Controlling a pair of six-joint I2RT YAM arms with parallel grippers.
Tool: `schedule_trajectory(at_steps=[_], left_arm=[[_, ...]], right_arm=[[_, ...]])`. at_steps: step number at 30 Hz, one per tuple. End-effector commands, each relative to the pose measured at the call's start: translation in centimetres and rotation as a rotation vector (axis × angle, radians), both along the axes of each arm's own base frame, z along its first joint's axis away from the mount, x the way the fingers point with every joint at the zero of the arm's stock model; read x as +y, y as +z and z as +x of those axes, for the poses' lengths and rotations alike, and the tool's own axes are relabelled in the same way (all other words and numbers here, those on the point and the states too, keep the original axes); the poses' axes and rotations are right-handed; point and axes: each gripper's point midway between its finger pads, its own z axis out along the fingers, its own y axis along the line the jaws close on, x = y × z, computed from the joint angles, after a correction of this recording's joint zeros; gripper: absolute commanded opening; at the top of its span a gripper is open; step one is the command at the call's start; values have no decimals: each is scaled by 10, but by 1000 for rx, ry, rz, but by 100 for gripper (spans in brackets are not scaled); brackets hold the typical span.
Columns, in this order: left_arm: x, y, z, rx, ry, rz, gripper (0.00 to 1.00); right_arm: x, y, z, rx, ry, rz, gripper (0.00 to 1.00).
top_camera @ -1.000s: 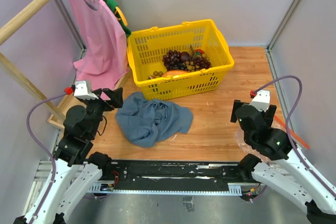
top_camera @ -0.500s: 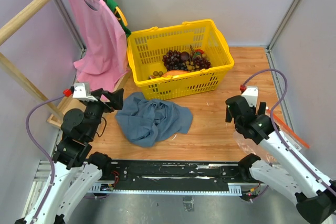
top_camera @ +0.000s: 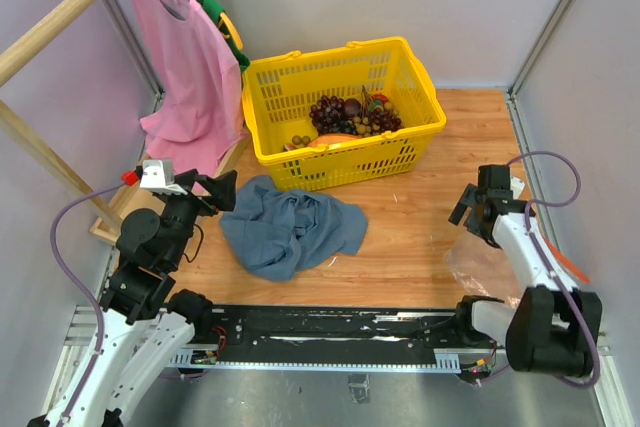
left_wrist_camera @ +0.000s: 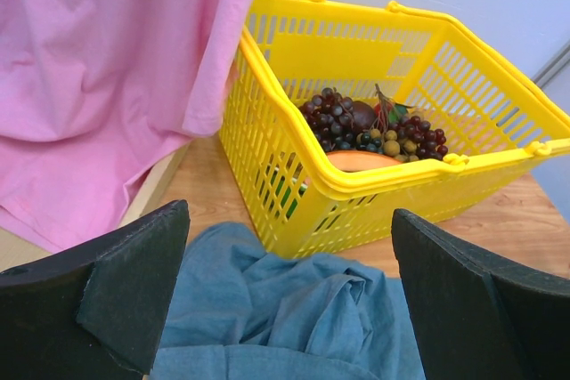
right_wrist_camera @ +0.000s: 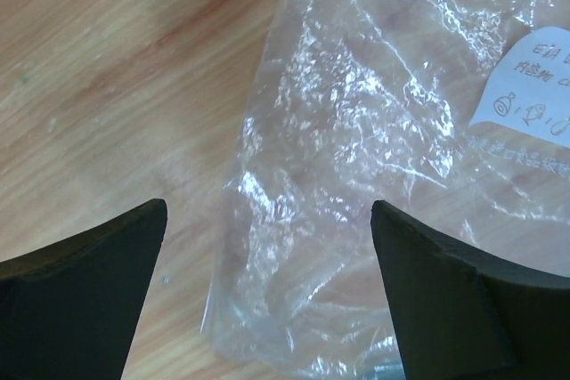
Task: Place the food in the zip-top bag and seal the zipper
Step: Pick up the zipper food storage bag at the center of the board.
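The dark purple grapes and the orange-red wedge lie in the yellow basket. They also show in the left wrist view, grapes and wedge. The clear zip-top bag lies flat on the wood floor at the right, its orange-red zipper along the far right edge. My right gripper is open and empty, pointing down just above the bag and its white label. My left gripper is open and empty over the blue cloth's left edge.
A crumpled blue-grey cloth lies in front of the basket. A pink garment hangs from a wooden rack at the left. Brownish-green grapes and a dark round fruit also sit in the basket. Grey walls enclose the area.
My right arm has lowered and tipped its gripper down over the bag. My left arm has barely moved.
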Motion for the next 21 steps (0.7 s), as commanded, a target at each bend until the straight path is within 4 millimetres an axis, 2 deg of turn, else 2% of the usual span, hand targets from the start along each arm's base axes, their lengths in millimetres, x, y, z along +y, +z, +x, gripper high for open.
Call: schedule_trajectory(at_steps=[1,7,13,18,21], left_arm=[[-3,3,1,-23,-14,5,99],[-7,2,2,-22,-29,11,99],[-8,3,1,-25,-36,12,99],[-10,3,0,-27,-46,11,99],[-10,3,0,-28,-47,11,99]], right_arm=[[-11,-18,20,2,-47,99,98],[-23,-42,27,80,-74,157,98],[-28,-71,18,174,-88,184,99],[-27,-85,5,211,-89,223,79],[-26,-86,4,204,-78,237,66]])
